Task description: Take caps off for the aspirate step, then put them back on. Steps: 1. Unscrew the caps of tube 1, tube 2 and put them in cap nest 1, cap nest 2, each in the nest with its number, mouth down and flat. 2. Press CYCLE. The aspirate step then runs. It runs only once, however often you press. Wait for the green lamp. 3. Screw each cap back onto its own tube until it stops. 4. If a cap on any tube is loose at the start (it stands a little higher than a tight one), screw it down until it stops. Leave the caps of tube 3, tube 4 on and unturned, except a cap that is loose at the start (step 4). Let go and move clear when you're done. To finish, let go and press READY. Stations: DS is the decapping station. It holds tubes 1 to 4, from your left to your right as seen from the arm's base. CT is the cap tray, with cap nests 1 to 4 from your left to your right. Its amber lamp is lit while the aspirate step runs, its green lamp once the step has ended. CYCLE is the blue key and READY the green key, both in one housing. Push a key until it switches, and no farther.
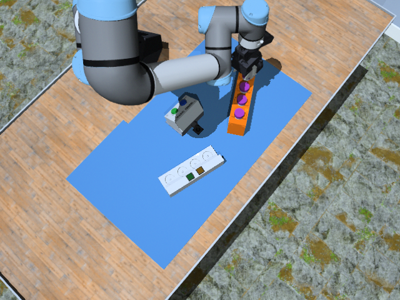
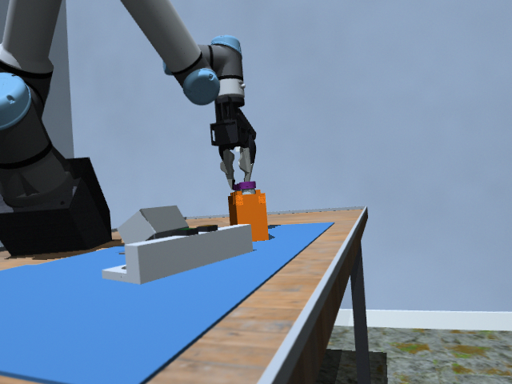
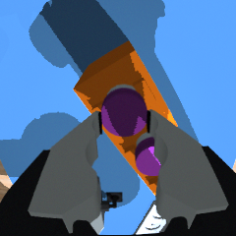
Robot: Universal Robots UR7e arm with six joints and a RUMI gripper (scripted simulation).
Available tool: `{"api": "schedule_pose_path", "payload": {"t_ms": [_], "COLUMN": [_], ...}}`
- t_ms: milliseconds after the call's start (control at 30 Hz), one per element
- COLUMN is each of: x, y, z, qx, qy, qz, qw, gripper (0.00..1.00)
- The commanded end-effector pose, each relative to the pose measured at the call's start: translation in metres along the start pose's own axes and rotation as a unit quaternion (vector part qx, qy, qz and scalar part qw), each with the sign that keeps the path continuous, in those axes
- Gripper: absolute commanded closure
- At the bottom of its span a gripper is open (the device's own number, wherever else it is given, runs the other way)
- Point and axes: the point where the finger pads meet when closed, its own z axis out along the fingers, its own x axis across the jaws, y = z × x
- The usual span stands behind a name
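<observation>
The orange decapping station (image 1: 235, 126) (image 2: 248, 214) (image 3: 105, 74) stands on the blue mat with purple-capped tubes in a row. My gripper (image 1: 248, 75) (image 2: 239, 182) (image 3: 124, 112) points straight down over the end tube nearest the arm, tube 1. It is shut on that tube's purple cap (image 2: 244, 186) (image 3: 124, 113), one finger on each side. The cap still sits on its tube. Three other purple caps (image 1: 244, 85) (image 1: 242, 99) (image 1: 239, 113) sit on their tubes; the nearest of them also shows in the wrist view (image 3: 147, 156). The white cap tray (image 1: 180, 184) (image 2: 186, 254) has its nests bare.
The grey key housing (image 1: 189, 117) (image 2: 153, 221) carries the blue key (image 1: 182, 102) and the green key (image 1: 174, 110), left of the station. The tray's green lamp (image 1: 189, 176) and amber lamp (image 1: 200, 170) look unlit. The table edge runs close to the right of the mat.
</observation>
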Motion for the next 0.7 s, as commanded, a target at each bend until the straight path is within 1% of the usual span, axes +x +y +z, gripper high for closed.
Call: {"api": "schedule_pose_path", "payload": {"t_ms": [0, 100, 200, 333, 400, 567, 600, 667], "x": [-0.0014, -0.0014, -0.0003, 0.0000, 0.0000, -0.0008, -0.0018, -0.0019], "y": [-0.0002, -0.0002, -0.0010, -0.0007, -0.0007, -0.0001, 0.0004, 0.0005], "z": [-0.0002, -0.0002, -0.0006, -0.0002, -0.0002, -0.0001, 0.0003, 0.0003], "qx": [-0.002, -0.002, -0.002, -0.001, -0.001, -0.001, -0.001, -0.001], "qy": [0.000, 0.000, 0.000, 0.000, 0.000, -0.001, -0.002, -0.002], "qz": [-0.002, -0.002, -0.077, -0.175, -0.175, -0.292, -0.297, -0.344], "qw": [1.000, 1.000, 0.997, 0.985, 0.985, 0.956, 0.955, 0.939], "gripper": [1.00, 1.00, 1.00, 1.00, 1.00, 1.00, 1.00, 1.00]}}
